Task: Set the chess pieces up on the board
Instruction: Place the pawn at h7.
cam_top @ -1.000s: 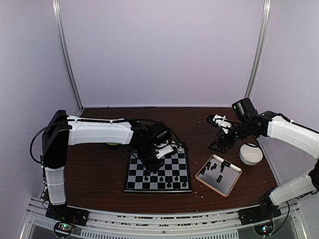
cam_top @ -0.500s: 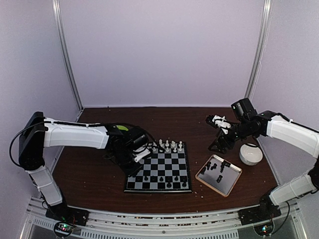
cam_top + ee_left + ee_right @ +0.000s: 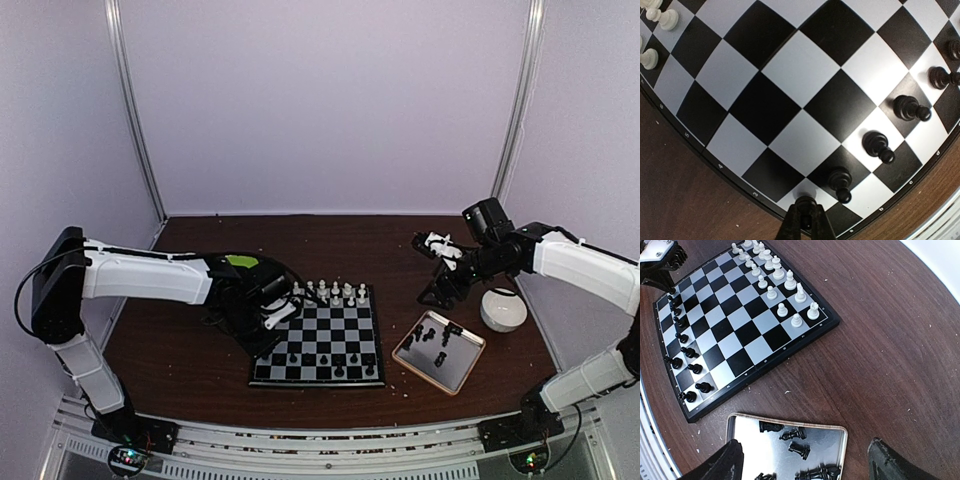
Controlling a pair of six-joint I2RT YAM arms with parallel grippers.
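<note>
Overhead view of a dark wooden table [image 3: 200,350] with two robot arms. Within the last second the left arm had swung off the middle of the chessboard [image 3: 330,335] toward its own side. The left claw [image 3: 268,335] now pointed down at the board's near left corner. Its fingers were pressed together. The wrist camera showed the fingertips [image 3: 796,227] over a light square at the end of a row of black pawns [image 3: 877,146], but whether a pawn sat between them could not be made out. The swing uncovered the white pieces [image 3: 335,292] lined along the far edge. The right claw [image 3: 440,268] had not moved. It hung with fingers wide apart and empty above the table, just beyond the metal tray [image 3: 458,368], where several spare black pieces [image 3: 428,338] lay unplaced. Judging by this, the pawn row was being finished at its end square, and much of black's back row remained to be filled from the tray.
</note>
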